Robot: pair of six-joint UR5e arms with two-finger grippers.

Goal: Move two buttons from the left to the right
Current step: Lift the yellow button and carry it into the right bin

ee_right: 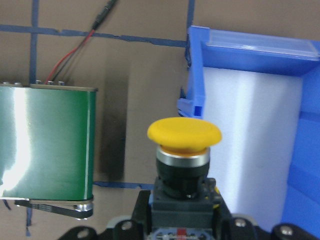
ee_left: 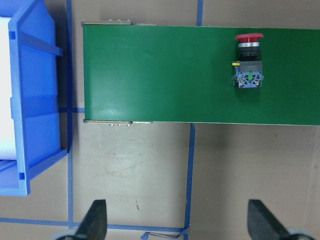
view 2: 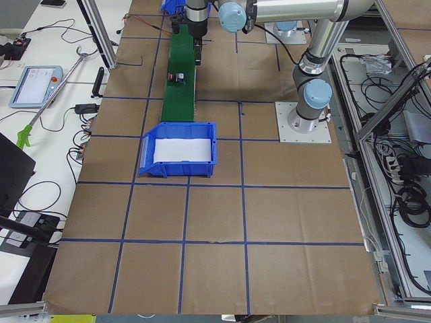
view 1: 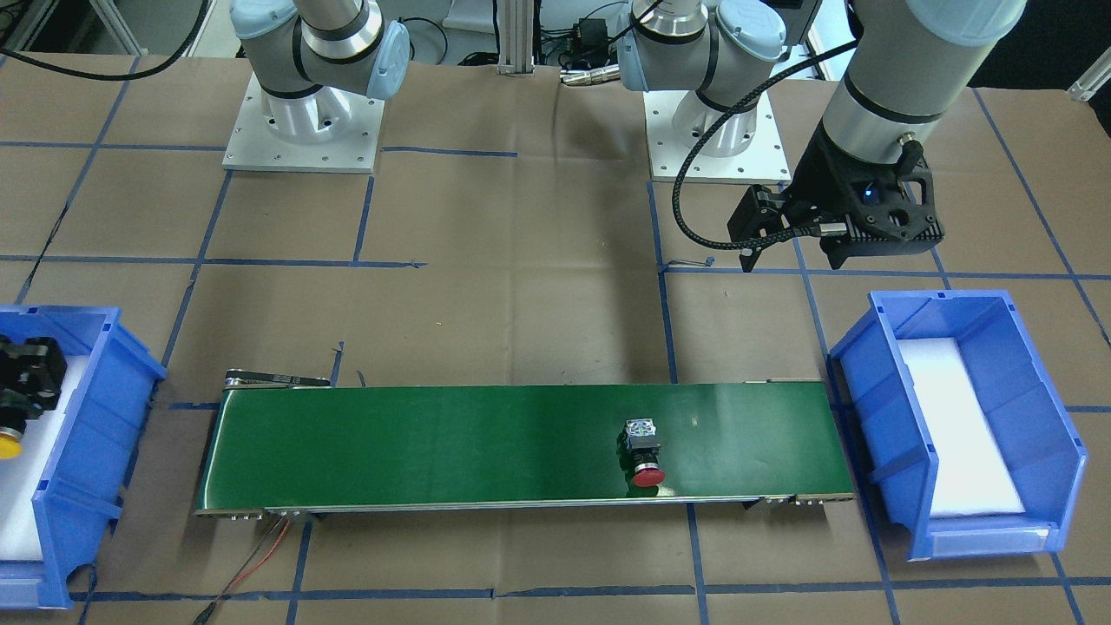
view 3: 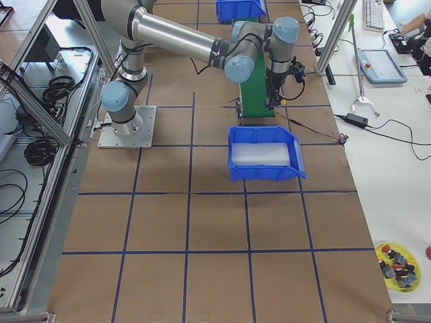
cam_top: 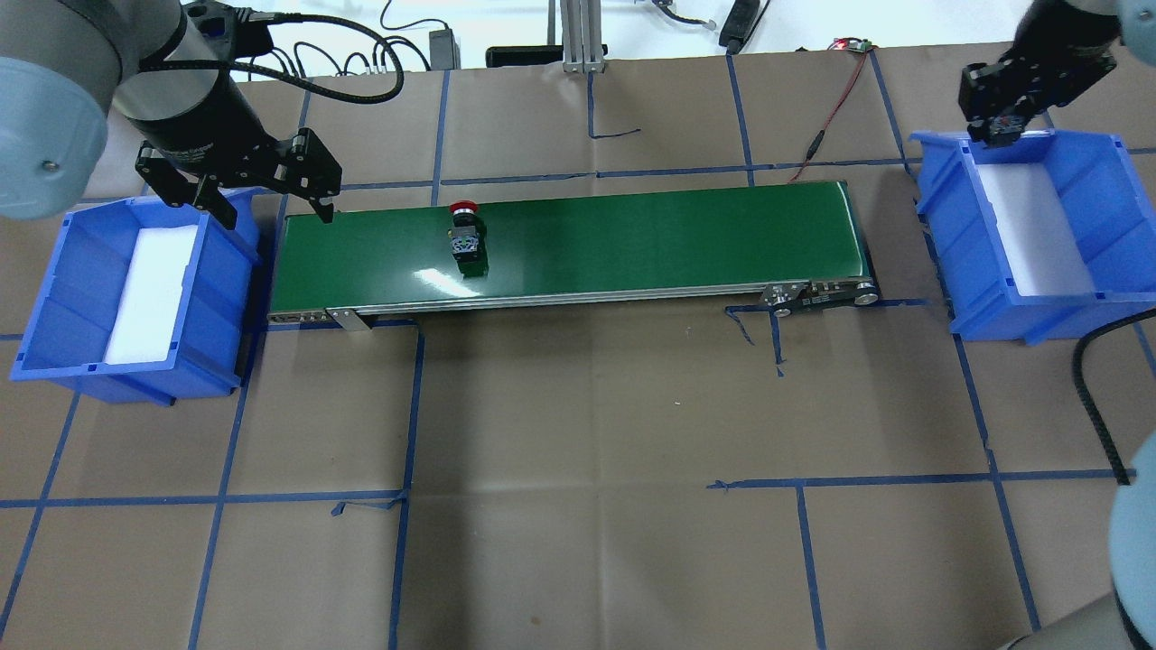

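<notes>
**The right claw clamps the yellow-capped button above the blue bin at the right end of the green conveyor belt.**

The left claw hangs with fingers spread wide by the belt's left end, next to the other blue bin. The red-capped button lies on its side on that belt, in its left half, cap toward the far edge, well apart from both claws. Both bins are lined white and stand on the brown-papered desk.
</notes>
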